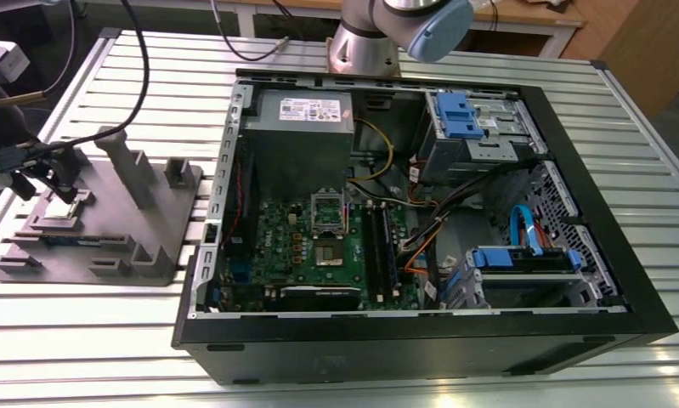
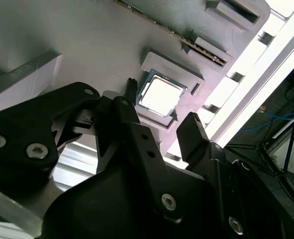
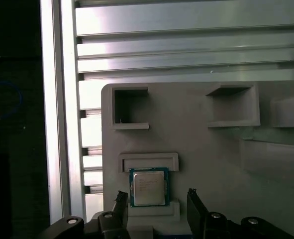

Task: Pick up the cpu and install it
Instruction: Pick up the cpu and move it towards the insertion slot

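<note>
The cpu point(image 3: 148, 186) is seated in its grey fixture point(image 3: 211, 149), not yet lifted; the tool point(image 3: 156, 198) is spread astride it.

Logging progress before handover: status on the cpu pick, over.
Gripper open, straddling the cpu. Cpu seated in grey fixture pocket, not gripped. Nothing in the way.

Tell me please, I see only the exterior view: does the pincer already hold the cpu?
Observer: No. In the first wrist view the cpu lies flat in its recess on the grey fixture, metal top up.
Operator: Is the arm lined up to grasp it?
Observer: Yes. The pincer is open and its fingers stand one on each side of the chip, with a clear gap beside one of them.
</note>
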`<state>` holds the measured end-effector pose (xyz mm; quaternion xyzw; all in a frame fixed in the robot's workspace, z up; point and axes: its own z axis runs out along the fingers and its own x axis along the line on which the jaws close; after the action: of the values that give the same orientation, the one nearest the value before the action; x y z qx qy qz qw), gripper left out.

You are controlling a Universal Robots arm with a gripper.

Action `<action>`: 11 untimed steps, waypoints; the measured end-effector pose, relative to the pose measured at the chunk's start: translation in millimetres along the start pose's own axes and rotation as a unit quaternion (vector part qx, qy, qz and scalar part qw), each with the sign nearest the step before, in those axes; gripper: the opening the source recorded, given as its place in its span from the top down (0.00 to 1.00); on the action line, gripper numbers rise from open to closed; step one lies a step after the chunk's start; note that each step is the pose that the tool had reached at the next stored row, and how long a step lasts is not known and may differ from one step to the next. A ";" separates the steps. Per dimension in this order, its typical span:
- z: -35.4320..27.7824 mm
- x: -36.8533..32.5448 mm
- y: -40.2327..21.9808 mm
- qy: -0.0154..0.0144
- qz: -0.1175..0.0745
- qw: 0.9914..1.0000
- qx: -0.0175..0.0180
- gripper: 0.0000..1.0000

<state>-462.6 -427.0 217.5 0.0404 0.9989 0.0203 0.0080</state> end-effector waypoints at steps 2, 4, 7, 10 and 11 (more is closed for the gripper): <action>3.7 0.0 -0.2 0.000 0.000 1.000 0.000 0.41; 7.3 0.1 -0.2 0.000 0.000 1.000 0.000 0.41; 12.7 0.2 -0.4 0.000 0.000 1.000 0.000 0.41; 18.2 0.3 -0.6 0.000 0.000 1.000 0.000 0.41; 19.8 0.3 -0.6 0.000 0.000 1.000 0.000 0.41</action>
<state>-462.6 -426.7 197.6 0.0404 0.9989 0.0202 0.0078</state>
